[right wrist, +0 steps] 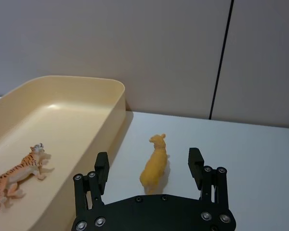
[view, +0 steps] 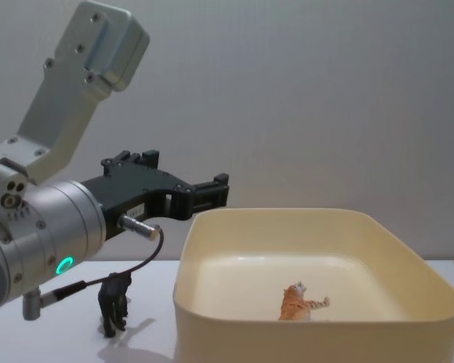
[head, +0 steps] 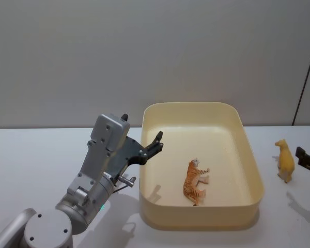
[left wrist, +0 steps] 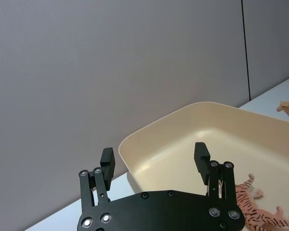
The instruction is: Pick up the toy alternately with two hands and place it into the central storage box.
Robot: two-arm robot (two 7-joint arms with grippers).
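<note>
Tiger toy (head: 195,182) lies in the storage box (head: 199,216), while the yellow toy (head: 285,161) at far right and the black toy (view: 113,304) wait outside, with the left gripper (left wrist: 155,159) and right gripper (right wrist: 149,162) spread wide, holding nothing.

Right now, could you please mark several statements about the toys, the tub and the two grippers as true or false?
1. The orange tiger toy lies on its side inside the cream tub. True.
2. The left gripper is shut on a toy. False: it is open and empty, beside the tub's left rim.
3. The yellow toy stands on the table, right of the tub. True.
4. The right gripper holds the yellow toy. False: it is open, and the toy stands unheld.
</note>
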